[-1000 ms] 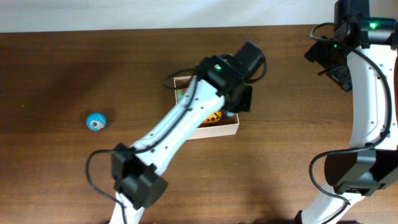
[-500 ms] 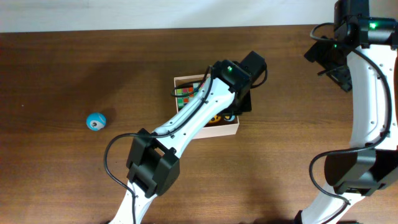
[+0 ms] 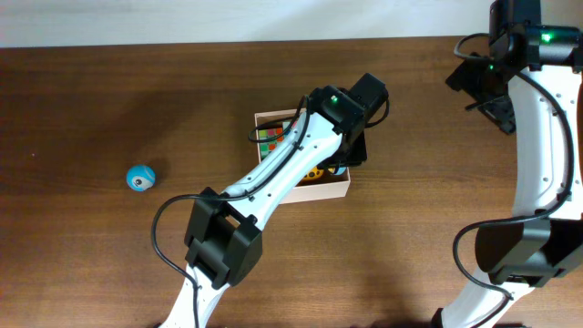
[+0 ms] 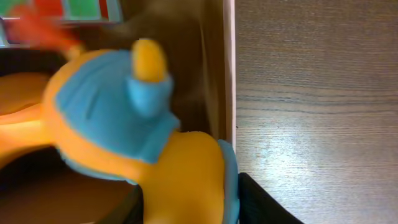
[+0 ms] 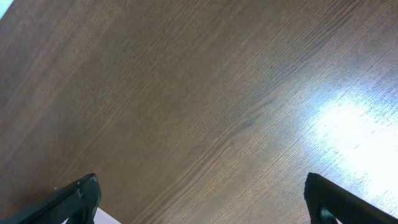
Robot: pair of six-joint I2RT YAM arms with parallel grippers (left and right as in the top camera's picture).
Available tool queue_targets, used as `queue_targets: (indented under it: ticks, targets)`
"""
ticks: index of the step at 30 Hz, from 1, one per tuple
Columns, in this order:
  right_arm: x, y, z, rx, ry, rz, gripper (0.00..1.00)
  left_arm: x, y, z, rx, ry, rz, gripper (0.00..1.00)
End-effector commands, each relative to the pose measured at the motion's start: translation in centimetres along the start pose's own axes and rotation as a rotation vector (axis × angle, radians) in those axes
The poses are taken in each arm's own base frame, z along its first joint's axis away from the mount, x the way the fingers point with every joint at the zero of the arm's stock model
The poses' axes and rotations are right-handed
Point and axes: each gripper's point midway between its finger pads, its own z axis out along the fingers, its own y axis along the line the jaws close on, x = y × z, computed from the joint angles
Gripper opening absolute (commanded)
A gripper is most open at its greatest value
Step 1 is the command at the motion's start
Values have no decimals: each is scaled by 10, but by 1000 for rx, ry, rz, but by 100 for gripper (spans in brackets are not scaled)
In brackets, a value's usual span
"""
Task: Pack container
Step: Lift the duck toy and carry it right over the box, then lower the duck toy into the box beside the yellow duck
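Looking down from overhead, we are seeing the container [image 3: 328, 190] sitting near the middle of the table [image 3: 91, 91], its cream walls framing a tan inside. The left arm [image 3: 273, 178] is reaching diagonally across it from the near edge, covering much of the opening.

Through the left wrist camera we are watching the left gripper [image 4: 196, 206] hanging above the box, over the wall on the right of that view, with bare wood lying beyond the wall. A plush toy [image 4: 112, 118], blue and orange, is filling the space between the two dark fingers [image 4: 267, 202]. We cannot tell whether the jaws are pressing on it or standing loose around it. The picture is blurred and the fingers are showing only at the lower edge.

A multicoloured cube [image 3: 270, 137] is lying in the container's far-left corner, and its red and green squares are peeking in at the top of the wrist view. Outside the box, well to its left, a small blue ball [image 3: 139, 178] is resting on the table.

The right gripper [image 5: 202, 205] is hovering over bare wood at the table's far right, well apart from the container, its fingers spread wide and holding nothing.
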Motion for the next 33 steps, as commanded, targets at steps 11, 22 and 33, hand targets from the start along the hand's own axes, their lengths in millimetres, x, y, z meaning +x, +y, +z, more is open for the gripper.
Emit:
queue_targets:
  ticks: [11,22,33]
  targets:
    - [-4,-1,-6,-9,-15,11,99,-1,-5,-8,29,1,-3,45]
    - [-4,-1,-6,-9,-15,11,99,9,-4,-8,36,50,-4,69]
    - [-4,-1,-6,-9,-15,11,99,8,-5,-9,41,45,-4,87]
